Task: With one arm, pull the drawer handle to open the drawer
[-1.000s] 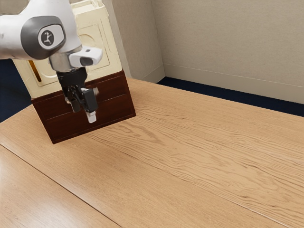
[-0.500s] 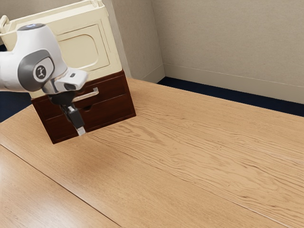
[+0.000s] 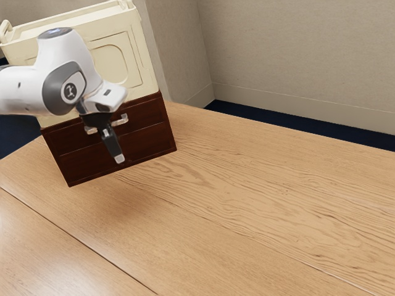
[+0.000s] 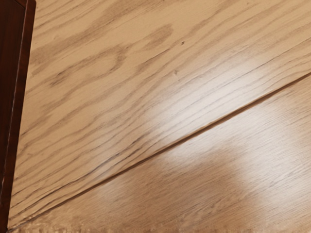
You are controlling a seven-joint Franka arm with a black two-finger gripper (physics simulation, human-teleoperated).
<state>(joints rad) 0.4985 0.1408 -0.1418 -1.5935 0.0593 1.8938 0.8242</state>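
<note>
gripper is out in front of the dark unit w/ its low end hanging below the pale handle, which is on the upper drawer; both ends of the bar show either side of the hand, middle is hidden, so can't tell if there's contact. can't tell either whether the gripper is open or closed. drawer front looks flush w/ the rest, so prob shut, & nothing seems pulled out above the lower drawer. step in hand is prob lining up on the bar, so task looks early. next move: raise the hand a bit to handle ht, get around the bar near its middle, then draw straight out from the front, over the table. handle looks rigid, thin & smooth, maybe metal, so it won't give but could slip if only the edge is caught. drawer looks like stiff wood, prob light to moderate, might stick at first then run free, so slow steady pull, no jerk. off-centre grip or a sideways tug could jam it in its slot, & too hard a yank might drag the whole unit along
</note>
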